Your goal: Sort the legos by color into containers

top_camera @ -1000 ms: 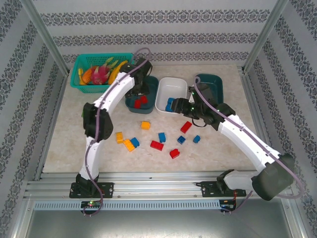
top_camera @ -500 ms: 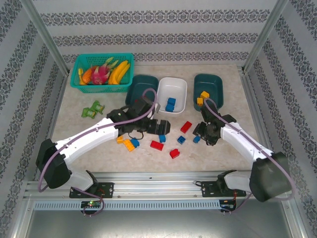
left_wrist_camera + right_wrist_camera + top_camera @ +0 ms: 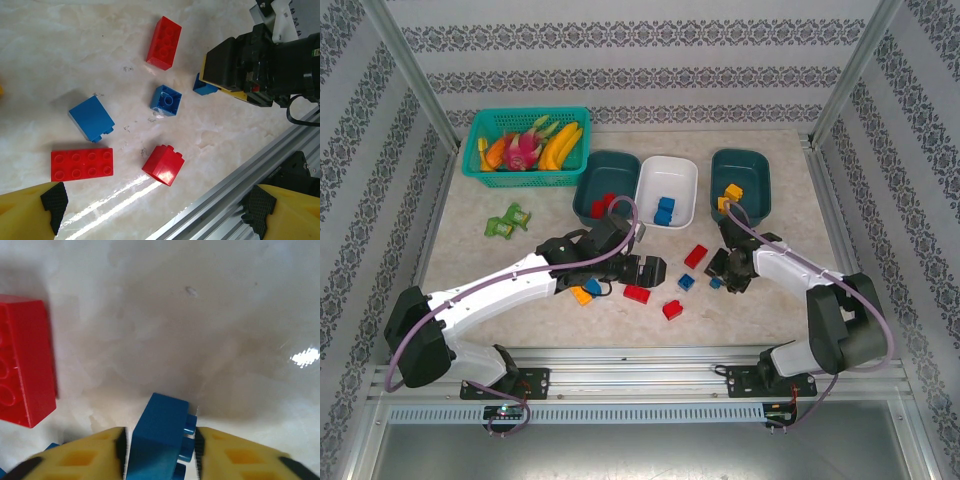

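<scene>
a few bricks (image 3: 665,210) sit sorted in the trays (image 3: 611,165), several loose bricks (image 3: 81,164) wait on the table (image 3: 470,265), left gripper (image 3: 645,271) spread wide, right gripper (image 3: 160,454) pinching a blue brick (image 3: 159,422).

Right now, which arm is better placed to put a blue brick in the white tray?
Right: the right gripper pinches a blue brick; the left gripper hangs open and empty.

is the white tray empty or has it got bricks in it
Not empty: the white tray holds blue bricks near its front end, seen from the top camera. The rest of its floor is bare.
</scene>
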Available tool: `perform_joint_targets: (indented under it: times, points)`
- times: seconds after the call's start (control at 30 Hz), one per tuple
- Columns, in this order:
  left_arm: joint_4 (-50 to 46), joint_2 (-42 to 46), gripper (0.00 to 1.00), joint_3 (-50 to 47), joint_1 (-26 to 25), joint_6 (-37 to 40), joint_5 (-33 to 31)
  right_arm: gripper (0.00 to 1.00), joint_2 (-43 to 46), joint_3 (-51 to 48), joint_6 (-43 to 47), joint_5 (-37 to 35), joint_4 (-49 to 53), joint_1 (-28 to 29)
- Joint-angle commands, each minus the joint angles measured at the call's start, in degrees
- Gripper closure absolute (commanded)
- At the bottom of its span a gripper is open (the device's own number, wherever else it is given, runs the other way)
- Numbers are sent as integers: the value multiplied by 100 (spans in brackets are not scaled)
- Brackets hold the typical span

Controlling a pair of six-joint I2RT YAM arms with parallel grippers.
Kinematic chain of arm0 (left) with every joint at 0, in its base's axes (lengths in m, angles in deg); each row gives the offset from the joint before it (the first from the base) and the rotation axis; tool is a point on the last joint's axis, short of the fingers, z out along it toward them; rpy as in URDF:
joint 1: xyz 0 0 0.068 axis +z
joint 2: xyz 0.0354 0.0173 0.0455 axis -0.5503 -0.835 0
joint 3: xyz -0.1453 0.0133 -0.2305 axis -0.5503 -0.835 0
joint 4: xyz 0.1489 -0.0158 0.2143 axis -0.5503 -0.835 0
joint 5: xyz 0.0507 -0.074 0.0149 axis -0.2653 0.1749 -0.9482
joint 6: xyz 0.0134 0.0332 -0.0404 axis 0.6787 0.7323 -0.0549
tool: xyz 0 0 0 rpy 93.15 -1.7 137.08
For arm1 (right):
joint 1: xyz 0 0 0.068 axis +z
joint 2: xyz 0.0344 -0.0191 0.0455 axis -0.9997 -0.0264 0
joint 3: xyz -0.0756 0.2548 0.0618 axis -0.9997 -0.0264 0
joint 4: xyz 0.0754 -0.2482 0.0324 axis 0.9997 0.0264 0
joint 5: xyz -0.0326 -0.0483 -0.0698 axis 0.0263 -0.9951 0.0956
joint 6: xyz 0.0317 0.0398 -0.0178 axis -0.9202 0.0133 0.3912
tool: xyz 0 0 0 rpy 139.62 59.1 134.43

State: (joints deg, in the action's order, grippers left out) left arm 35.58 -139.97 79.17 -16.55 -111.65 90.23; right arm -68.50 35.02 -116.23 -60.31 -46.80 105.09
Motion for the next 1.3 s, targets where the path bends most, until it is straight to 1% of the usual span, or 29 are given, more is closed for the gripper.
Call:
perform_joint_targets:
  times: [0.0,0.13,0.2,0.23,0.3,0.4,0.5,0.63,0.7,0.8,0.97,1.13,1.27]
  points:
    - [202,102,5,-11,-95,-96,-160,66,-66,-96,-136,-4,-112,-21]
    - [237,103,5,27,-95,-127,-180,76,-114,-5,-122,-57,-73,-9]
    - [220,100,5,92,-88,-192,-228,82,-18,139,-48,-194,68,55]
    - [190,107,5,160,-80,-214,-264,84,59,259,16,-289,166,125]
    - [45,75,5,441,22,-215,-303,86,240,761,285,-657,503,432]
    - [-131,-29,5,930,412,-238,-198,86,135,1774,839,-1135,886,932]
    - [-103,-256,5,1297,910,-263,66,86,-438,2749,1236,-1252,1038,1155]
    - [-200,-819,5,1801,1549,-228,371,87,-1429,3892,1594,-1337,1173,1122]
    - [-156,-1073,6,1997,1793,-203,494,87,-2017,4578,1743,-1411,1479,1100]
    - [-35,-1439,6,2262,2096,-166,702,87,-2853,5496,1887,-1710,2029,1091]
    - [-42,-1900,6,2567,2327,-73,854,87,-3796,6370,1885,-2055,2494,1056]
    - [1,-2073,7,2451,2374,-91,916,85,-4489,6836,1757,-1941,2674,978]
    - [33,-2037,7,2326,2383,-102,938,83,-4771,7090,1701,-1894,2841,935]
